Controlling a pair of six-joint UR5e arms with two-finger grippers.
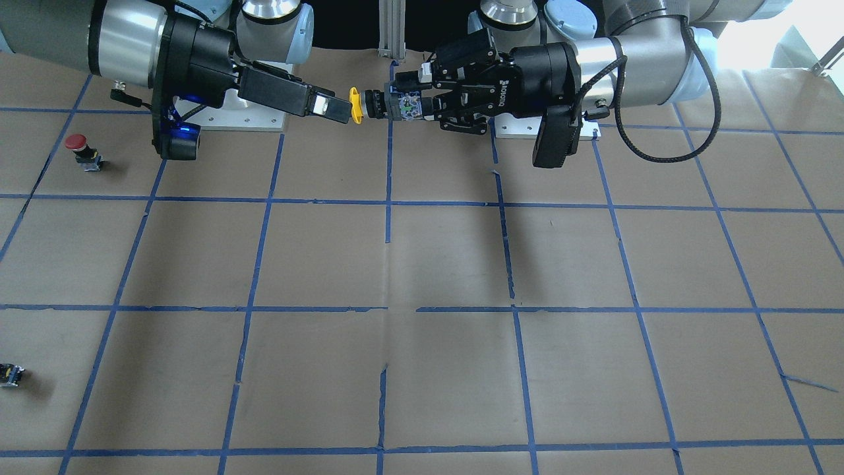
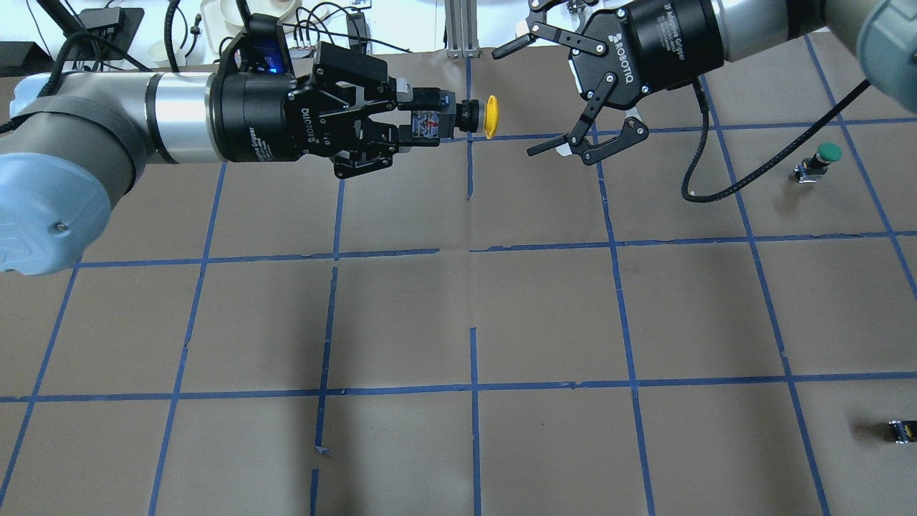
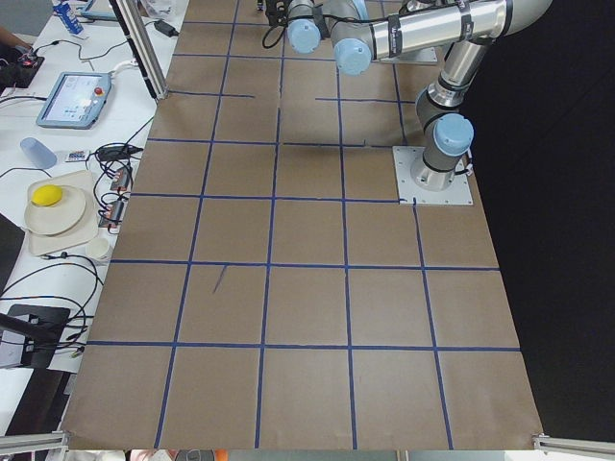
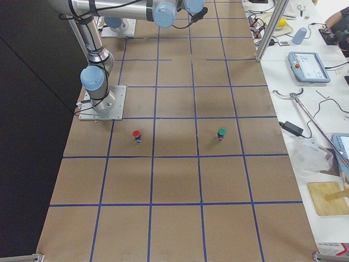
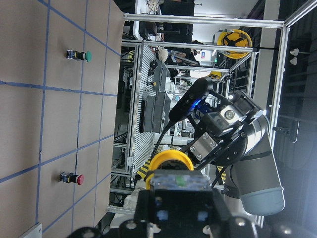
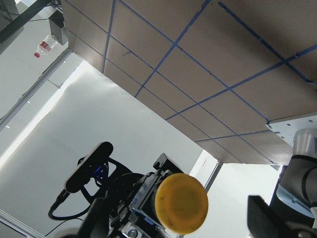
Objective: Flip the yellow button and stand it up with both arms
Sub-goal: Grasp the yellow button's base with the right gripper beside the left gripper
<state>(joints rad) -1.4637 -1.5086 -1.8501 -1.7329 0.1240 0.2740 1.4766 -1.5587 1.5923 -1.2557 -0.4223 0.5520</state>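
My left gripper point(image 2: 424, 120) is shut on the black and grey body of the yellow button point(image 2: 490, 117). It holds the button level in the air, with the cap toward my right gripper point(image 2: 513, 102). The right gripper is open, its fingertips just at the cap, one on each side, not closed on it. In the front view the yellow button point(image 1: 355, 105) sits between the left gripper point(image 1: 412, 104) and the right gripper point(image 1: 339, 109). The right wrist view shows the cap point(image 6: 181, 202) face on. The left wrist view shows it point(image 5: 171, 161) from behind.
A red-capped button point(image 1: 78, 148) and a green-capped button point(image 2: 824, 154) stand on the brown paper on my right side. Blue tape lines grid the table point(image 2: 473, 301).
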